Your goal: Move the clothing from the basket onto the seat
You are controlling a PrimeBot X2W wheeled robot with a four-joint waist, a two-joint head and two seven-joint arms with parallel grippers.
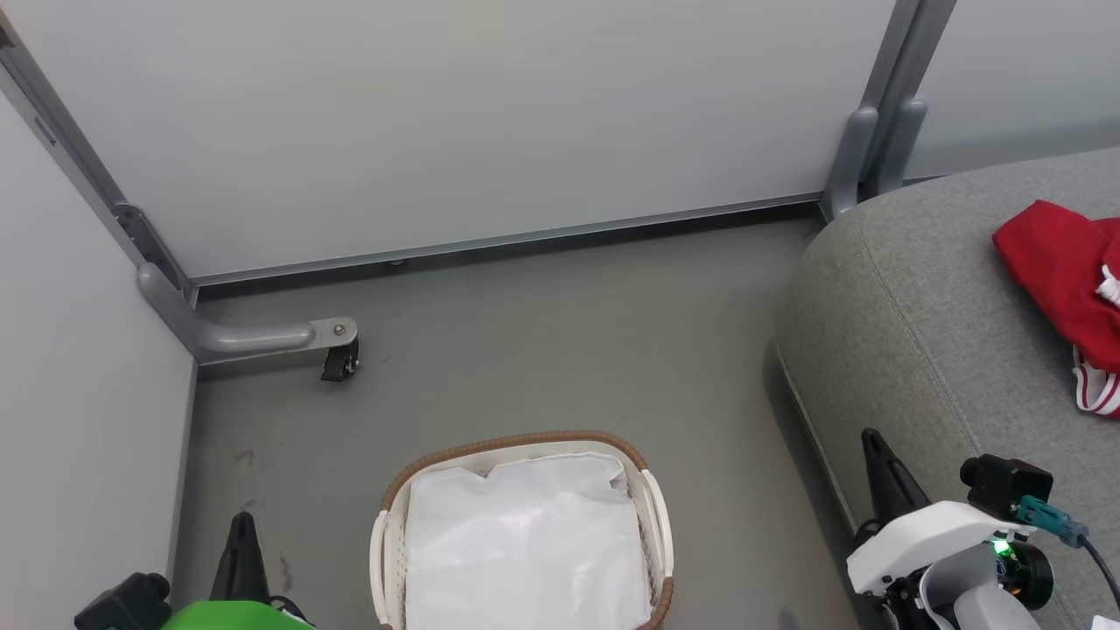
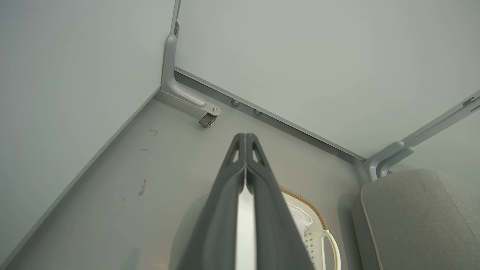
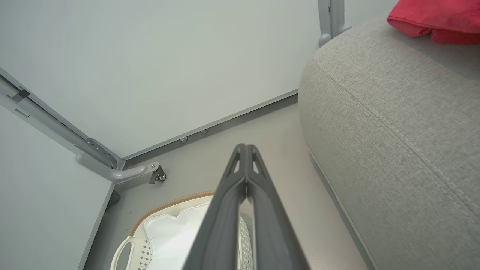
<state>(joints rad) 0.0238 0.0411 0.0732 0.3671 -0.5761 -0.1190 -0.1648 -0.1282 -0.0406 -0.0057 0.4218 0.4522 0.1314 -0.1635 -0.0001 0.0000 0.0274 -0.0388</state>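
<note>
The red clothing (image 1: pixel 1067 280) with white stripe trim lies on the grey seat (image 1: pixel 919 332) at the right; its red edge (image 3: pixel 435 17) also lies on the seat (image 3: pixel 393 123) in the right wrist view. The white basket (image 1: pixel 654 525) with its brown rim stands on the floor at bottom centre, holding just its white liner (image 1: pixel 525 542). My left gripper (image 1: pixel 242 525) is shut and empty at the lower left, left of the basket (image 2: pixel 318 232). My right gripper (image 1: pixel 875 446) is shut and empty, beside the seat's front edge and right of the basket (image 3: pixel 135 247).
Pale partition walls (image 1: pixel 437 114) close the corner behind and to the left. A grey metal foot with a small caster (image 1: pixel 337 359) juts onto the floor at the left. Another grey post (image 1: pixel 866 157) stands by the seat's back corner. Grey floor (image 1: pixel 569 350) lies between basket and wall.
</note>
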